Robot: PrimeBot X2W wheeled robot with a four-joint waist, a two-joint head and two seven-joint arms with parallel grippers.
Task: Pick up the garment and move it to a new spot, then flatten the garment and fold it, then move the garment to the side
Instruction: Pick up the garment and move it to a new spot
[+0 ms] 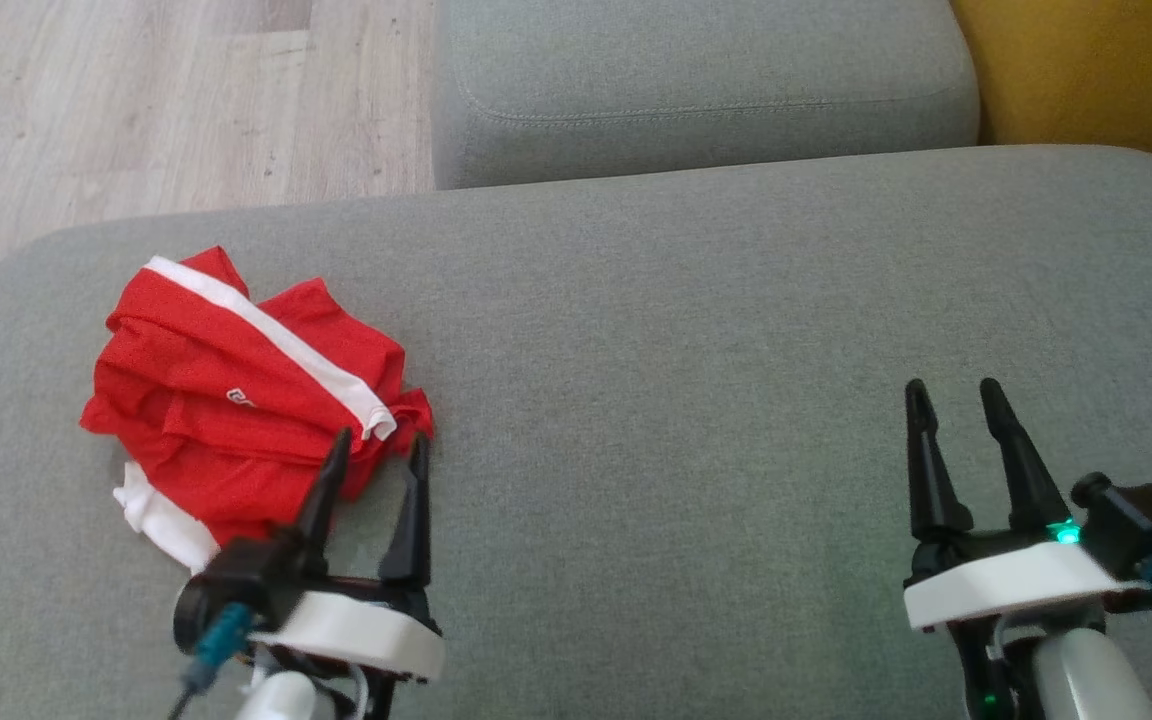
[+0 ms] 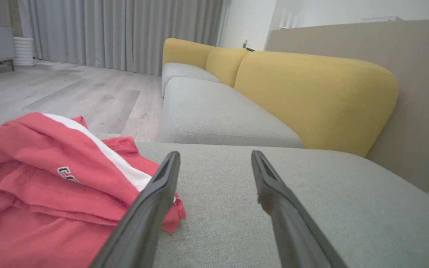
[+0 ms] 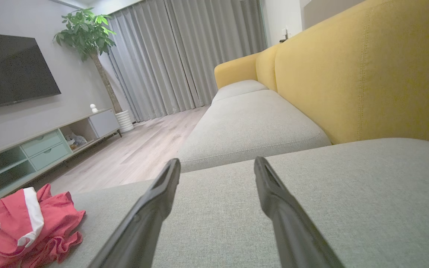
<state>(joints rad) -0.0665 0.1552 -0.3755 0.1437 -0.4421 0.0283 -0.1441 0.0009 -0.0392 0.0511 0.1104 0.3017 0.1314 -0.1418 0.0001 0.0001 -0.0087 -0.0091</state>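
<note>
Left tool [image 1: 381, 438] is spread wide with nothing in it, low at the near right hem of the garment [image 1: 236, 390]. In the left wrist view one finger [image 2: 153, 201] overlaps the red cloth and the other is over bare seat; contact cannot be told. Right tool [image 1: 953, 385] is also spread and empty, over the bare grey sofa seat [image 1: 696, 330], well apart from the garment. The garment is red with a white stripe [image 1: 266, 335], crumpled in a layered heap at the left end of the seat, near the rounded edge with the wooden floor [image 1: 136, 100] beyond.

Risks, as judged. Only one finger lines up with the cloth, so closing here may catch a thin hem or miss, and the heap would then trail or slip out on the lift. Pressing lower to get under the folds could dig the tips into the soft seat and pinch upholstery too. A push to the left could slide the heap over the edge to the floor. Grabbing a bunch one-handed would leave it twisted, making it harder to flatten.
</note>
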